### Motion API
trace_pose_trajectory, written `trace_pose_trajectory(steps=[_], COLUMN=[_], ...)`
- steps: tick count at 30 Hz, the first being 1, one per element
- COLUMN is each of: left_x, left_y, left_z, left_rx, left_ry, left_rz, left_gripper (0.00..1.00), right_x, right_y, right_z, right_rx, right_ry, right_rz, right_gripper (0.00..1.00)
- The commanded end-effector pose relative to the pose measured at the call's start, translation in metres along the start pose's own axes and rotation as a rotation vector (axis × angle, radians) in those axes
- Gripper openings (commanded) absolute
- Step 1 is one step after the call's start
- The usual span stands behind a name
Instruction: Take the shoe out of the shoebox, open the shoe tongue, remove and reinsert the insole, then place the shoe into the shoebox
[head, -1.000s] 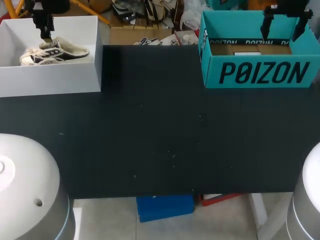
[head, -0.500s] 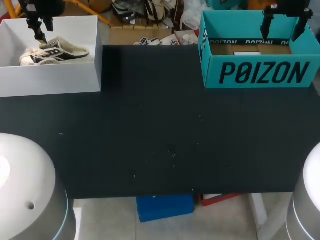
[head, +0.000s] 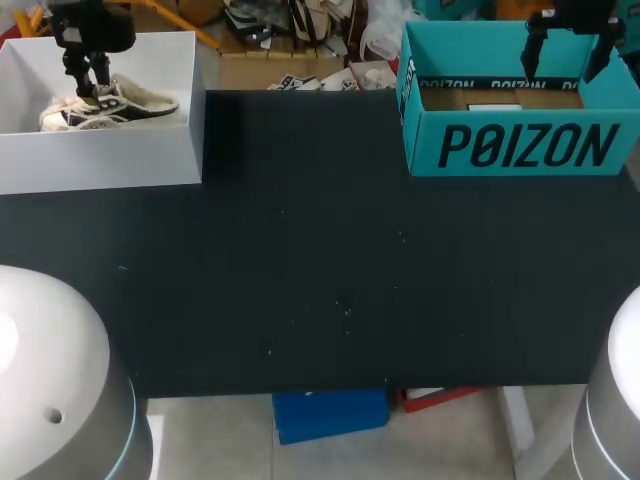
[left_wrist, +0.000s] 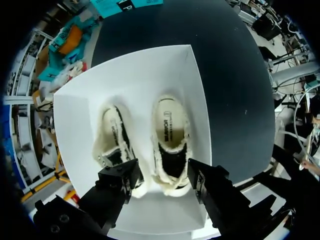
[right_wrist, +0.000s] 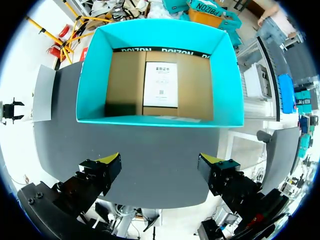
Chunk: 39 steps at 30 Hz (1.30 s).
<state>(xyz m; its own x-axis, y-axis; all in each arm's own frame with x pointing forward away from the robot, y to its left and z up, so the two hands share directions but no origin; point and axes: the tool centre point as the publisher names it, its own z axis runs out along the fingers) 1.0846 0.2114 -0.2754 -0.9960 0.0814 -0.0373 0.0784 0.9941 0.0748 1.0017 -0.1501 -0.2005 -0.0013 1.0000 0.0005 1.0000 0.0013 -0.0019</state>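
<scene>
Dark table (head: 320, 250) holds a teal shoebox (head: 510, 115) with black lettering (head: 527, 147).

Plainly a robotics lab or test cell, not a home or a shop. Given away by the matte black surface (head: 320, 250) set up as a work bench, with an open white box (head: 100, 160) of fleecy shoes (head: 130, 105) at its far left corner and a teal shoebox (head: 520, 145) at its far right. Flanked at its near corners by the rounded grey bases of the left arm (head: 50, 380) and right arm (head: 615, 400). Overhung at the far corners by the left claw (head: 90, 82) and right claw (head: 563, 70), fingers spread.
</scene>
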Motion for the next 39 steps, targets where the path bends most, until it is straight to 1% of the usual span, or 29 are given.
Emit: trace_pose_trajectory(steps=[1, 4, 6, 11, 13, 15, 20, 24, 28, 35, 39], left_x=[0.003, 0.003, 0.003, 0.001, 0.0, -0.002, -0.012, -0.021, -0.026, -0.029, -0.03], left_y=[0.005, 0.011, 0.015, 0.025, 0.028, 0.031, 0.035, 0.034, 0.028, 0.017, 0.015], left_z=[0.012, 0.022, 0.027, 0.047, 0.054, 0.061, 0.075, 0.086, 0.095, 0.11, 0.115], left_rx=[-0.011, -0.016, -0.019, -0.029, -0.029, -0.031, -0.033, -0.038, -0.038, -0.036, -0.033], left_ry=[0.001, 0.008, 0.008, 0.019, 0.022, 0.023, 0.021, 0.014, 0.014, 0.026, 0.032], left_rz=[-0.007, -0.034, -0.043, -0.065, -0.071, -0.077, -0.085, -0.083, -0.078, -0.063, -0.063], left_gripper=[0.62, 0.66, 0.67, 0.63, 0.56, 0.53, 0.5, 0.49, 0.49, 0.47, 0.44], right_x=[0.0, 0.0, 0.0, 0.0, 0.0, 0.0, 0.0, 0.0, 0.0, 0.0, 0.0], right_y=[0.0, 0.0, 0.0, 0.0, 0.0, 0.0, 0.0, 0.0, 0.0, 0.0, 0.0], right_z=[0.0, 0.0, 0.0, 0.0, 0.0, 0.0, 0.0, 0.0, 0.0, 0.0, 0.0], right_rx=[0.001, 0.001, 0.001, 0.001, 0.001, 0.001, 0.001, 0.001, 0.001, 0.001, 0.001], right_ry=[0.0, 0.0, 0.0, 0.0, 0.0, 0.0, 0.0, 0.0, 0.0, 0.0, 0.0], right_rz=[0.001, 0.001, 0.001, 0.001, 0.001, 0.001, 0.001, 0.001, 0.001, 0.001, 0.001], right_gripper=[1.0, 1.0, 1.0, 1.0, 1.0, 1.0, 1.0, 1.0, 1.0, 1.0, 1.0])
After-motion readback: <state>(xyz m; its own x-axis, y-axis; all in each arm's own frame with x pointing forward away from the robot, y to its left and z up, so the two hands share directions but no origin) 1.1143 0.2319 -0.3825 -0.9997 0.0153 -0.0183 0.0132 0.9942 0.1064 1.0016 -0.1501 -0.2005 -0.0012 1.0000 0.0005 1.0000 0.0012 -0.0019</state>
